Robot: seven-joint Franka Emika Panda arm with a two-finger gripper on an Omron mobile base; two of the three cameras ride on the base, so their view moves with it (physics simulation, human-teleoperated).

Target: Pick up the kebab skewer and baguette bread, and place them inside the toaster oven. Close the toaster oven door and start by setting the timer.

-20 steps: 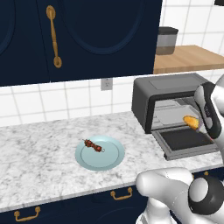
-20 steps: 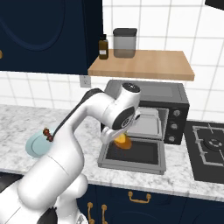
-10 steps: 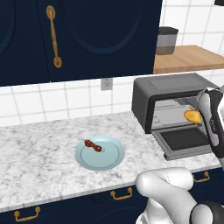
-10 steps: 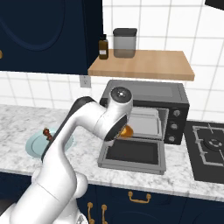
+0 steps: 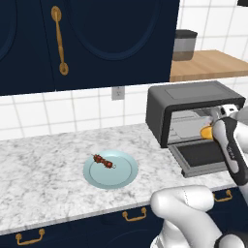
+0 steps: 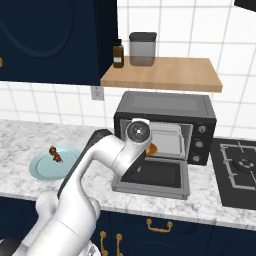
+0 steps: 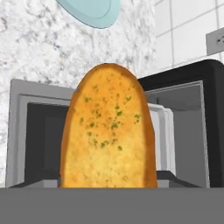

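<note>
Baguette bread (image 7: 107, 129) is clamped in the gripper's (image 5: 211, 131) half-open jaws, just ahead of it the toaster oven's (image 6: 165, 125) open mouth. Next: reach inside and release; the kebab skewer (image 5: 104, 161) waits on its plate (image 5: 121, 177), well behind.

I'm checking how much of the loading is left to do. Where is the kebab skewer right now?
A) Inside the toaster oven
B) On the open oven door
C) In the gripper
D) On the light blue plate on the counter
D: the kebab skewer lies on the light blue plate, left of the toaster oven, while the gripper carries the baguette bread.
</note>
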